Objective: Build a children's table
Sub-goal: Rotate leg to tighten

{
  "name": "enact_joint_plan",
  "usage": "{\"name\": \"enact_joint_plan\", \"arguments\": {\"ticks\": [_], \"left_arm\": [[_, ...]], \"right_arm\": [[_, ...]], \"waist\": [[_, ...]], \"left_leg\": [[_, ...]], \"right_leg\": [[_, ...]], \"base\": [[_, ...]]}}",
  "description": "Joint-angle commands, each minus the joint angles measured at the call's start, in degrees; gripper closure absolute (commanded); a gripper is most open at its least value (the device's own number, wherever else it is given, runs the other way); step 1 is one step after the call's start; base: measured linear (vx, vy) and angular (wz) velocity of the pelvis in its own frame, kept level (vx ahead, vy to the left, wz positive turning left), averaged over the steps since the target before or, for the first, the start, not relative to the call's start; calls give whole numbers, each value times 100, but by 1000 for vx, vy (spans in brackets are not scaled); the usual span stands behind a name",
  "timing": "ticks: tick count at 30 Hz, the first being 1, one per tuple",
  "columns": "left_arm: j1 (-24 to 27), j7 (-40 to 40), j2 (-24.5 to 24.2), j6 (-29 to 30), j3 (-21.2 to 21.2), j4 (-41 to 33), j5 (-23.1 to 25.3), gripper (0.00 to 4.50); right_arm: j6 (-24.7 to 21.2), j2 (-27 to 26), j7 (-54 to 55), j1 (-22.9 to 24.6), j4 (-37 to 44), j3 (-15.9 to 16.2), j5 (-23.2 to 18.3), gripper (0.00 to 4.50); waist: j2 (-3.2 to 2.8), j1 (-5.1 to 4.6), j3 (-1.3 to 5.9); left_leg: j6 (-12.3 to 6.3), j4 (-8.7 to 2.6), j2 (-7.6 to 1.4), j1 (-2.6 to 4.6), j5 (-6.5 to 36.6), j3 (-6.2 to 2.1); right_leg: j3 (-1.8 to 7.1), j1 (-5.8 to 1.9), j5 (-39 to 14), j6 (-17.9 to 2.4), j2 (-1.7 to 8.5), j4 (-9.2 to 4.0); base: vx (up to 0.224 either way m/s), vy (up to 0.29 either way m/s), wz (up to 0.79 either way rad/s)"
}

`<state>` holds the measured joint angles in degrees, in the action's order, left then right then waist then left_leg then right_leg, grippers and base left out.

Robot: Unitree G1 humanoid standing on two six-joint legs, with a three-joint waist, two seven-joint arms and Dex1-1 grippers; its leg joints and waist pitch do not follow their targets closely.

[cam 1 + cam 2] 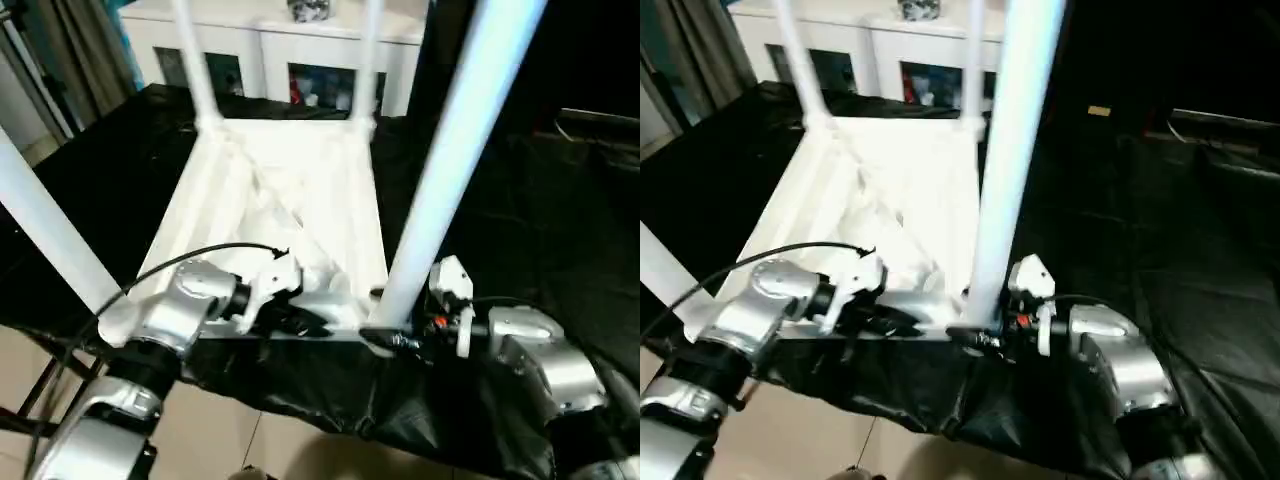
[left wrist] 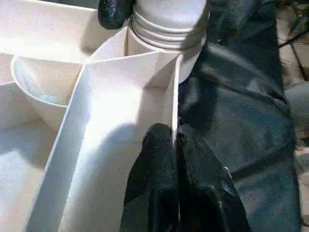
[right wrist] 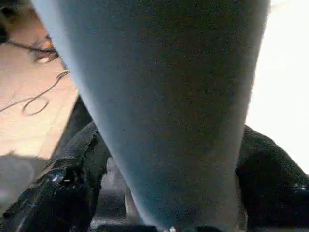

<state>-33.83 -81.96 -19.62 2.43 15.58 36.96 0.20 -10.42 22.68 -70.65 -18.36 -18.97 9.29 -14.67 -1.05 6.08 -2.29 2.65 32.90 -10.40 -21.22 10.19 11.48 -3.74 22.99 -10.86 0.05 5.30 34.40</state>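
Note:
The children's table lies upside down: its white ribbed tabletop point(image 1: 290, 180) rests on a black-covered surface, with white legs standing up from its corners. Two far legs point(image 1: 195, 60) point(image 1: 368, 60) rise at the back, one leg point(image 1: 50, 230) at the near left, and one point(image 1: 450, 150) at the near right. My left gripper point(image 2: 175, 133) is shut on the thin near rim of the tabletop, close to the near-right corner socket. My right gripper point(image 1: 385, 338) is at the base of the near-right leg point(image 3: 169, 96), open, with one black finger on each side of it.
A black cloth point(image 1: 500, 230) covers the work surface and hangs over its near edge. A white glass-doored cabinet point(image 1: 270, 50) stands behind the table. Light floor tiles point(image 1: 230, 440) show below the near edge. A cable point(image 1: 150, 275) loops over my left forearm.

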Motion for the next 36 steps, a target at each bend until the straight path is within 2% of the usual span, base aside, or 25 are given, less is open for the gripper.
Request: {"name": "enact_joint_plan", "arguments": {"ticks": [1,4,7,8,14,16,18,20,21,22,23,25,26,29,32,33,34,35,36], "left_arm": [[-107,-305,37,-50,-22,17,-254,450],[-138,-423,-5,-50,6,49,-264,450],[-175,-470,-33,-99,26,122,-261,450],[-185,-482,-34,-107,26,144,-266,450],[-188,-294,19,-100,-39,215,-231,450],[-193,192,93,-44,-47,263,-67,450],[-209,651,206,109,-64,289,57,450],[-203,1108,403,281,-124,257,97,450],[-183,1475,622,427,-152,176,124,450],[-162,1692,784,536,-157,102,134,450],[-149,2050,1040,680,-171,27,159,450],[-145,2203,1141,734,-184,4,168,450],[-143,2351,1268,803,-176,-23,184,450],[-91,2868,1765,922,-48,-115,227,450],[-36,2931,1832,882,25,-177,310,450],[-25,2933,1831,891,29,-196,321,450],[-9,2936,1831,905,33,-225,339,450],[56,2835,1761,893,84,-333,372,450],[77,2812,1717,897,91,-366,380,450]], "right_arm": [[82,36,-266,-94,-70,85,22,103],[86,48,-364,-182,-133,111,-9,146],[113,75,-451,-233,-166,181,-17,147],[131,77,-460,-238,-179,192,-15,175],[168,-89,-64,-118,-149,69,49,194],[120,-258,490,-19,-129,-38,142,195],[139,-444,1080,49,-157,-127,267,196],[97,-657,1698,133,-167,-185,413,196],[40,-874,2213,216,-155,-215,530,196],[-48,-1041,2568,264,-141,-247,590,196],[-187,-1311,3086,291,-155,-332,648,197],[-238,-1419,3286,293,-167,-376,665,198],[-275,-1566,3555,276,-207,-439,680,198],[-395,-2203,4547,169,-301,-661,658,198],[-297,-2373,4636,195,-179,-653,611,198],[-276,-2379,4638,204,-159,-648,614,198],[-243,-2390,4641,219,-126,-639,619,163],[-148,-2384,4632,262,-46,-677,589,163],[-133,-2364,4577,275,-14,-720,534,128]], "waist": [[93,9,325],[93,43,336],[82,48,338],[86,49,338],[85,41,334],[80,36,328],[85,16,304],[90,-29,276],[78,-54,274],[94,-88,249],[106,-107,245],[97,-122,242],[111,-132,243],[87,-153,241],[53,-159,242],[62,-159,251],[59,-161,254],[42,-158,259],[43,-157,265]], "left_leg": [[-448,-338,-317,66,1029,-112],[-501,-321,-319,65,914,-108],[-489,-316,-318,74,914,-109],[-477,-314,-319,75,933,-106],[-423,-324,-317,62,982,-113],[-382,-330,-319,67,1038,-114],[-275,-358,-319,77,1226,-129],[-90,-395,-309,87,1516,-156],[-43,-401,-311,93,1578,-159],[21,-412,-309,113,1750,-158],[44,-415,-292,130,1881,-180],[49,-422,-289,127,1881,-183],[8,-419,-282,124,1854,-181],[7,-444,-274,120,1859,-190],[-14,-454,-272,146,1980,-193],[-25,-457,-267,138,1963,-193],[-46,-468,-269,135,1941,-197],[-49,-470,-277,133,1915,-193],[-52,-473,-283,132,1895,-195]], "right_leg": [[247,-266,-919,-1412,361,-368],[247,-269,-706,-1477,364,-337],[243,-266,-728,-1489,361,-335],[245,-264,-720,-1496,359,-335],[246,-275,-784,-1474,364,-340],[249,-267,-887,-1436,363,-356],[252,-255,-1202,-1364,374,-391],[253,-250,-1793,-1199,388,-448],[261,-234,-1895,-1168,390,-458],[268,-205,-2161,-1080,383,-502],[259,-204,-2465,-986,396,-536],[265,-197,-2589,-904,395,-557],[274,-191,-2682,-809,392,-579],[265,-181,-2720,-718,379,-608],[266,-174,-2709,-671,374,-626],[267,-190,-2671,-665,379,-626],[269,-199,-2622,-657,378,-629],[279,-196,-2473,-669,370,-622],[280,-203,-2376,-692,369,-606]], "base": [[0,0,0],[0,0,0],[0,0,0],[0,0,0],[0,0,0],[0,0,0],[0,0,0],[0,0,0],[0,0,0],[0,0,0],[0,0,0],[0,0,0],[0,0,0],[0,0,0],[0,0,0],[0,0,0],[0,0,0],[0,0,0],[0,0,0]]}}
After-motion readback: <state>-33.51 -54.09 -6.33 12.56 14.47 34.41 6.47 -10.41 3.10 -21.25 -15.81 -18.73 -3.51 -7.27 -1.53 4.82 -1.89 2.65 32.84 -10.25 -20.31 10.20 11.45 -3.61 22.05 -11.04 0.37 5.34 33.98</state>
